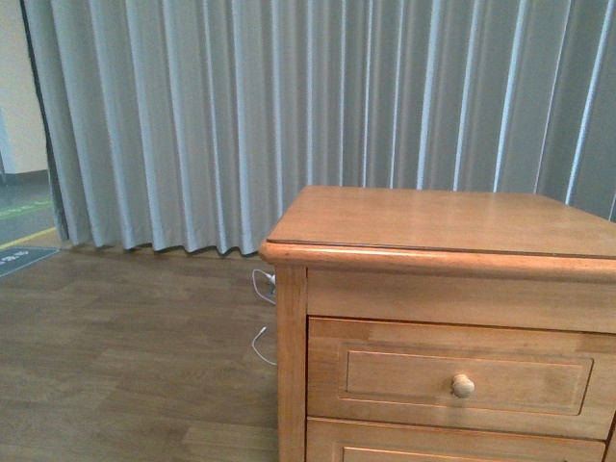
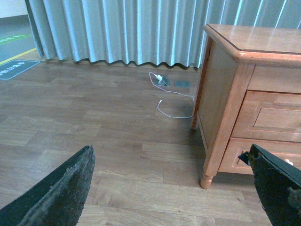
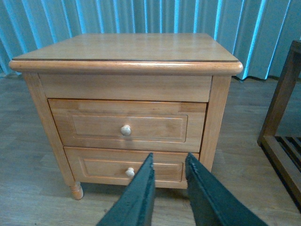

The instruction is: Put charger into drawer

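Observation:
The charger is at a floor socket near the curtain. The drawer [image 1: 404,380] is the upper one of a light-brown nightstand [image 1: 433,221]; it is closed and has a round wooden knob [image 1: 463,386]. The right wrist view faces the drawer [image 3: 94,126] head-on, and my right gripper [image 3: 170,156] is open with nothing in it, low in front of the nightstand. In the left wrist view the drawer [image 2: 275,117] shows at an angle. My left gripper [image 2: 171,150] hangs open and empty over the wooden floor, to the left of the nightstand.
A lower drawer [image 3: 103,169] with its own knob sits under the upper one. Thin white cables [image 2: 174,101] lie on the floor by a floor socket [image 2: 162,80] near the grey curtain [image 1: 289,106]. A dark wooden frame [image 3: 282,117] stands to the nightstand's right.

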You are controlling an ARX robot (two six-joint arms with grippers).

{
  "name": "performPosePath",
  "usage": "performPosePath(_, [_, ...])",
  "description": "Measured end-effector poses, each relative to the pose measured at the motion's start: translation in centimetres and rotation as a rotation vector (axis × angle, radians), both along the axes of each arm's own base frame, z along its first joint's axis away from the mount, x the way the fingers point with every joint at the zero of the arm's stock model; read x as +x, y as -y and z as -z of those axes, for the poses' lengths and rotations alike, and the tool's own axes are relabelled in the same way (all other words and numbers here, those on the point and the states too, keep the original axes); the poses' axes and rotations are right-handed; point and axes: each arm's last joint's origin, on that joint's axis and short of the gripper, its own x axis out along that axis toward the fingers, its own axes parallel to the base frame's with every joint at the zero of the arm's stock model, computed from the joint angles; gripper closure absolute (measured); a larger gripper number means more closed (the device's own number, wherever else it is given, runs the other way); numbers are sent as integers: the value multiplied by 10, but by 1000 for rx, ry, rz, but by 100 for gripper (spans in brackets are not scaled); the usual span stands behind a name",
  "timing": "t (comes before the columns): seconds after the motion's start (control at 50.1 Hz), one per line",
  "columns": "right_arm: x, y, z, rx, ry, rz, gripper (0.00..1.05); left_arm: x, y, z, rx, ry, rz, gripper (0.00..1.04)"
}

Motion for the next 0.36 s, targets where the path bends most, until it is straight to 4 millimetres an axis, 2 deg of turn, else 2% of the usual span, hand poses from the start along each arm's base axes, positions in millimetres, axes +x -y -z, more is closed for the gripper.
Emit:
performPosePath(0.16, [0, 0, 0, 0, 0, 0, 50, 0, 0, 0, 0, 0, 0, 6])
performPosePath(0.259, [0, 0, 0, 0, 0, 0, 26, 0, 0, 0, 0, 0, 0, 6])
performPosePath(0.359, [0, 0, 0, 0, 0, 0, 8, 0, 0, 0, 0, 0, 0, 6])
